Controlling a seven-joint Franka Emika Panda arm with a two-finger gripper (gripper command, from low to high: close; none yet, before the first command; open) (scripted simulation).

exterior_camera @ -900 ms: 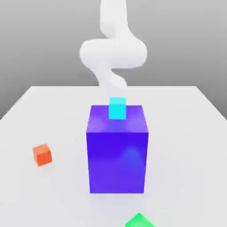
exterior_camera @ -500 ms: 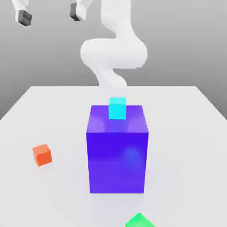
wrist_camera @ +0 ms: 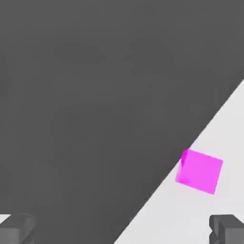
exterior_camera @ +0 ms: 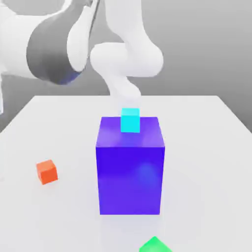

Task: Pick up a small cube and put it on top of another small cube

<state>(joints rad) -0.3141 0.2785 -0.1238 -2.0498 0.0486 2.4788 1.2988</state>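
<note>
The small cube point(wrist_camera: 199, 171), bright magenta, sits on the white table point(wrist_camera: 214, 209) close to its edge in the hand view. My gripper point(wrist_camera: 122, 231) is open above it, with two dark fingertips point(wrist_camera: 228, 228) far apart and nothing between them. The cube lies off the line between the fingers, nearer one of them. Another small cube point(exterior_camera: 155, 245), bright green, peeks in at the near edge of the exterior view, partly cut off. A thick white and grey arm link point(exterior_camera: 54, 47) looms at the exterior view's upper left.
A big blue-violet block point(exterior_camera: 130, 165) stands mid-table. A cyan cube point(exterior_camera: 130, 120) shows at its top far edge. An orange-red cube point(exterior_camera: 47, 172) lies on the white table point(exterior_camera: 206, 147) at the exterior view's left. Dark floor lies beyond the table's edge.
The arm has swung towards the exterior view's left and nearer the camera. The fingers seen at the top half a second ago have left that frame. No cube has moved.
</note>
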